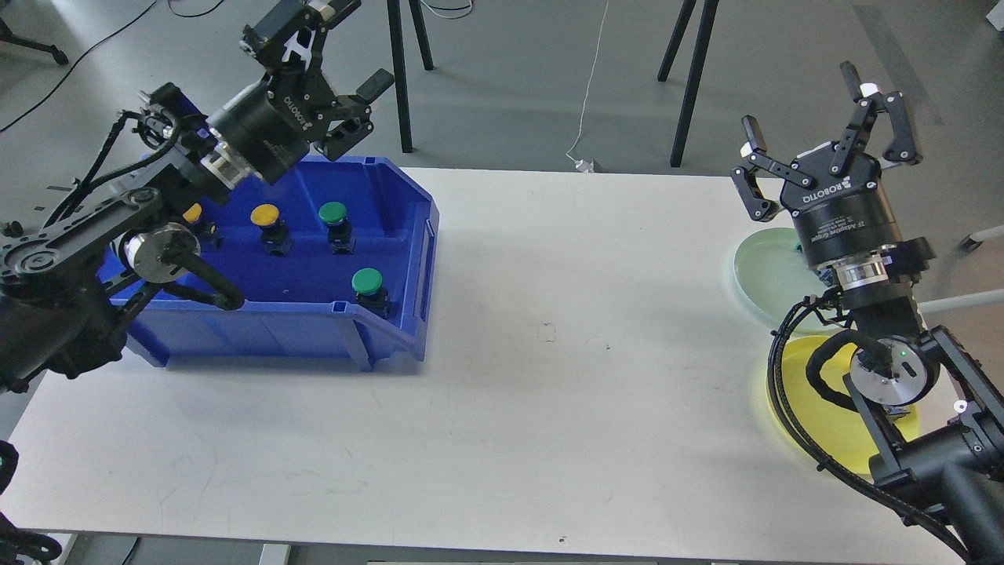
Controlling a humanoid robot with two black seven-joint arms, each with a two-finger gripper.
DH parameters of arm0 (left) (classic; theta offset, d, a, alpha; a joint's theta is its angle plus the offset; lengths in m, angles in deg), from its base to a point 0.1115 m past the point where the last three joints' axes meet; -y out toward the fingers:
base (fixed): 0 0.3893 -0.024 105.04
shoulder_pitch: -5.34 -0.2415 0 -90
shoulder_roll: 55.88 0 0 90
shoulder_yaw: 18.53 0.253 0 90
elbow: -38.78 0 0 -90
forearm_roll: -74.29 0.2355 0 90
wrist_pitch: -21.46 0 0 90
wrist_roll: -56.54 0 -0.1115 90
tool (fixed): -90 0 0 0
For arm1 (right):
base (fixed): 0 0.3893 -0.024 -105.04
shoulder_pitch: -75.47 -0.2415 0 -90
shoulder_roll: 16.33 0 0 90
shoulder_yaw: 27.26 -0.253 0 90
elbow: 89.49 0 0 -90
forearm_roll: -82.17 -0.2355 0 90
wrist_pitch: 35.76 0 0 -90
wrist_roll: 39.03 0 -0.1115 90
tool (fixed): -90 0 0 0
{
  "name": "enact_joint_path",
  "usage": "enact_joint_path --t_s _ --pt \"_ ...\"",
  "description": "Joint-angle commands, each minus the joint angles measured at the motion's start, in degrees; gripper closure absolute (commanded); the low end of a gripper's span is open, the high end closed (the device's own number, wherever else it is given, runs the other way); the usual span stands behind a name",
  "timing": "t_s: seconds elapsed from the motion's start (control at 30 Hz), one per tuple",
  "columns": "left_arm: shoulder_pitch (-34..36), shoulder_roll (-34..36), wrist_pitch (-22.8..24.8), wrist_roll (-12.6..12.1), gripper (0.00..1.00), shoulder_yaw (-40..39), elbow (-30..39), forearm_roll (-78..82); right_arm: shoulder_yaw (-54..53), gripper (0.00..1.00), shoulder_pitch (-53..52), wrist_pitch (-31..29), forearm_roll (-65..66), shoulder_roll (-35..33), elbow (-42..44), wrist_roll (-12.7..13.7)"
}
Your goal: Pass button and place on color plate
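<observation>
Nearest me on the white table (486, 408), a yellow plate (823, 416) lies at my right, partly hidden under my right arm; just beyond it sits a pale green plate (765, 271); at my left a blue bin (392, 314) holds two green buttons (366, 280) (332, 213) and two yellow buttons (265, 214) (192, 213), all upright and apart; my right gripper (808, 106) hangs over the green plate, fingers spread wide, holding nothing; my left gripper (333, 67) hovers above the bin's far rim, also spread and empty.

A lab: white worktable (502, 377), grey floor (533, 71), loose cables (590, 86), tripod legs (690, 71)
</observation>
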Motion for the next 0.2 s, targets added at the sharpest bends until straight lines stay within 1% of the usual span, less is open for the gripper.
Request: enact_joint_path --t_s 0.0,0.1,0.17 --pt "-1.33 -0.46 0.03 0.01 0.01 -1.54 0.15 0.11 0.04 0.01 -2.47 -0.54 -1.45 0.30 4.47 -0.36" --pt "-1.24 -1.86 0.03 0.01 0.01 -1.81 0.15 0.11 -0.93 0.01 -2.82 -0.54 -2.50 0.83 4.93 -0.54" --pt "-1.15 -3.18 0.03 0.01 0.01 -2.77 0.24 0.02 -1.10 0.01 -3.17 -0.54 -4.08 1.71 4.66 -1.58"
